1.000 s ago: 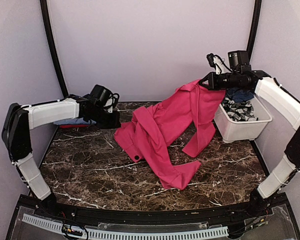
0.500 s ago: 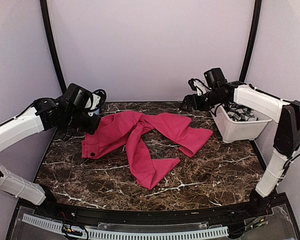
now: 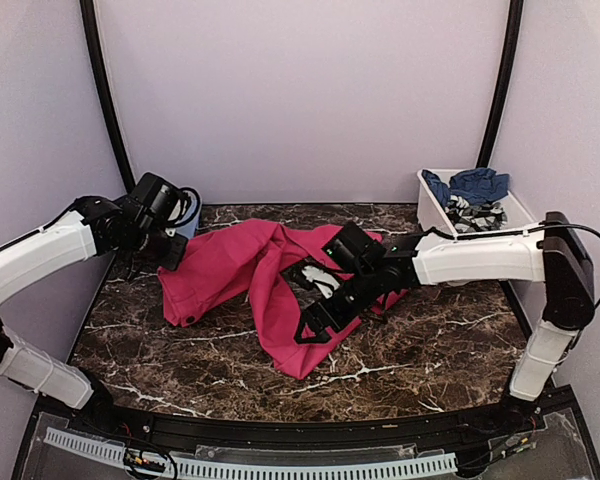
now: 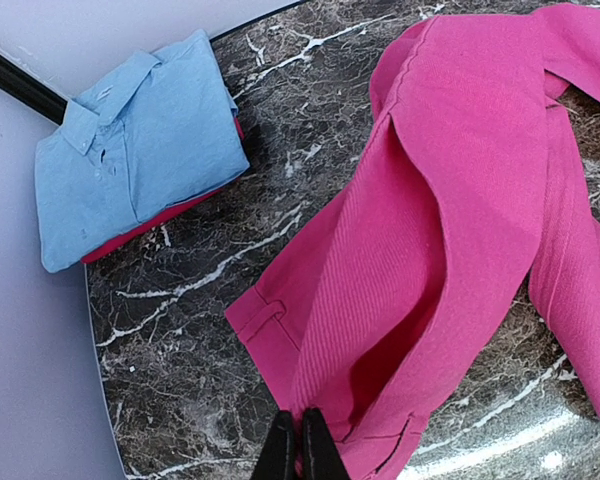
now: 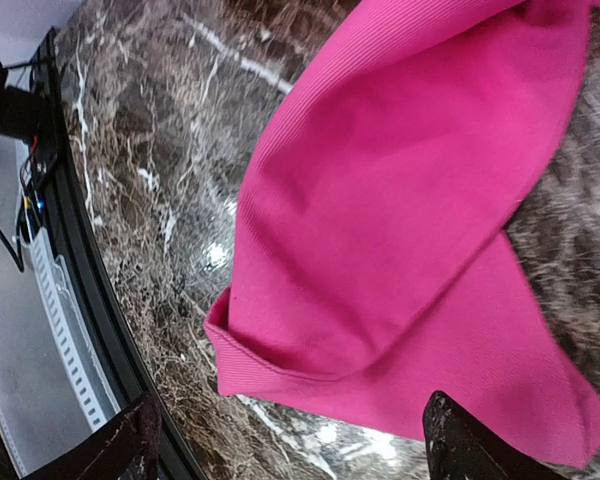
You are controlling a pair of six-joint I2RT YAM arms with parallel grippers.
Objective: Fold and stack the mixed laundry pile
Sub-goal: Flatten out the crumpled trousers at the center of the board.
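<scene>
A large magenta-pink garment (image 3: 242,262) lies spread over the dark marble table, its legs trailing right and toward the front. My left gripper (image 3: 172,256) is shut on its waistband edge at the left; the left wrist view shows the closed tips (image 4: 300,452) pinching the pink cloth (image 4: 460,200). My right gripper (image 3: 315,306) hovers open over the front leg, its fingers (image 5: 468,448) wide apart above the hemmed end (image 5: 380,220) and holding nothing. A navy garment (image 3: 475,183) and a grey-and-white patterned one (image 3: 470,213) lie in the tub.
The white tub (image 3: 423,197) stands at the back right corner. A folded light blue shirt (image 4: 140,140) rests on a folded red piece at the back left, beside the left gripper. The table's black front rail (image 5: 70,250) is near the pink hem.
The right gripper let go of the pink garment near the tub and swung down to mid-table, open. The garment dropped flat and was drawn leftward by the left gripper.
</scene>
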